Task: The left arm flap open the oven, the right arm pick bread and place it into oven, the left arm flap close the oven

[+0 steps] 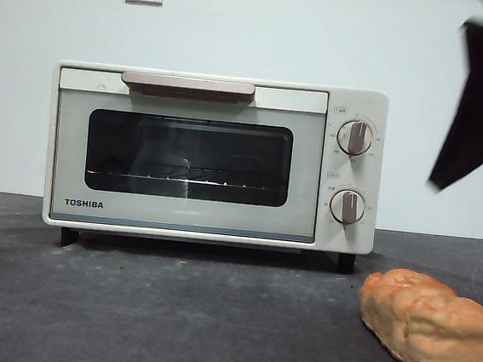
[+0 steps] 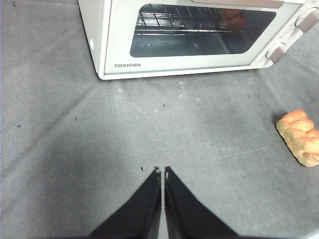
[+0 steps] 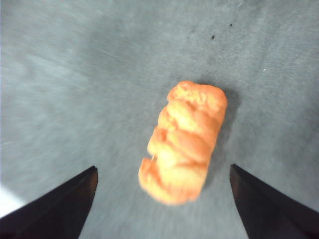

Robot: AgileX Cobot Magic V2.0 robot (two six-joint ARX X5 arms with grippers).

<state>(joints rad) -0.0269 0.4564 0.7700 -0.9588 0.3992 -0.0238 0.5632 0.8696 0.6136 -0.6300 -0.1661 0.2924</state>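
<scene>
Cream oven sitting far-left, door shut | left gripper waiting near, jaws pressed together | orange bread lying near-right, apart from oven; probably light, soft; grip across its narrow middle | right gripper hovering above it, jaws wide.

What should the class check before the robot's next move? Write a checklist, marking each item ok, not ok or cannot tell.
1. Cream-white boxy toaster oven door open: not ok, shut.
2. Lumpy golden-orange bread loaf free on the grey table: ok.
3. Right claw open above the loaf: ok.
4. Left claw at the beige bar handle: not ok, shut and apart.
5. Wire rack free: cannot tell.
</scene>
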